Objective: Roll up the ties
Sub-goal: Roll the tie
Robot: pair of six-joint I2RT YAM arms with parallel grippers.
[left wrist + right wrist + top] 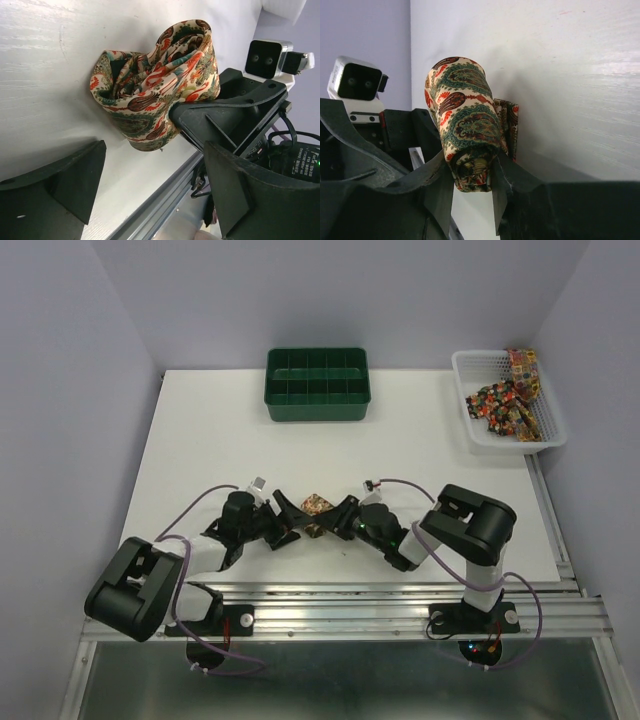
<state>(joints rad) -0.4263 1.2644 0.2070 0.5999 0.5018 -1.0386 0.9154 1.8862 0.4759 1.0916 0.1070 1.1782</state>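
We read this as a robotics lab cell rather than a home or shop. Plain lavender walls (60, 390) box in a white table (400, 450), and two black robot arms (470, 525) are bolted to an aluminium rail (350, 605) behind the left gripper (297, 520) and right gripper (338, 520). Far ahead of them sit staged props, a green compartment tray (317, 385) and a white mesh basket (500, 443), and each wrist carries a camera (265, 57)

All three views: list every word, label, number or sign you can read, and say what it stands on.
Readable text: none.
White print on the black motor casing, left wrist view: too small and blurred to read.
No lettering on the rolled tie, green tray or white basket.
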